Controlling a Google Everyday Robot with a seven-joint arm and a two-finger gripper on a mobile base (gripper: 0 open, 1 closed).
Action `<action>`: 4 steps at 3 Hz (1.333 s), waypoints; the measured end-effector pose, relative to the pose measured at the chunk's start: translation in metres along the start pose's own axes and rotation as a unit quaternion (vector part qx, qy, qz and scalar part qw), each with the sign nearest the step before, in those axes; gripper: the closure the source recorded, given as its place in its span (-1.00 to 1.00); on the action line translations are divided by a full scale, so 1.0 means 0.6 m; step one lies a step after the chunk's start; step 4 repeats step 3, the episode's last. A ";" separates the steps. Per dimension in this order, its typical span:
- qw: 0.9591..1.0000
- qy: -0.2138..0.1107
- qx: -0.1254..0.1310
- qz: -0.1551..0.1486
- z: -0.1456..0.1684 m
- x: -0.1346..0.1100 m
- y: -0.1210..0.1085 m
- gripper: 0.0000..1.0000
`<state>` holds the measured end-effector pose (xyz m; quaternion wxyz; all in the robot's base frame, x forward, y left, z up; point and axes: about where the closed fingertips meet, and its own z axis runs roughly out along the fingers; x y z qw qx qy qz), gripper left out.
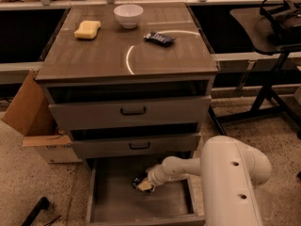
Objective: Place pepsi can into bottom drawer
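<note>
grey bottom drawer holds end effector, pepsi can.

1. The bottom drawer stands pulled open, nearest the floor.
2. The gripper reaches in from the right, low over the drawer's floor.
3. The pepsi can shows dark at the gripper's left tip.
4. The tabletop carries a bowl, a sponge and a snack packet.

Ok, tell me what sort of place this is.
Probably a lab or workshop: a grey metal three-drawer cabinet, speckled hard floor, brown cardboard box. The robot's gripper sits inside the deep grey bottom drawer.
</note>
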<state>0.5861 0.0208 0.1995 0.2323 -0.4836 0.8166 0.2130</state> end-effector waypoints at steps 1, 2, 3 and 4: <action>1.000 -0.008 -0.007 0.003 -0.004 0.006 0.002 -1.00; 0.999 -0.036 -0.010 -0.011 -0.057 0.000 0.017 -1.00; 0.999 -0.040 -0.016 -0.027 -0.134 -0.010 0.046 -1.00; 0.999 -0.040 -0.016 -0.027 -0.134 -0.010 0.046 -1.00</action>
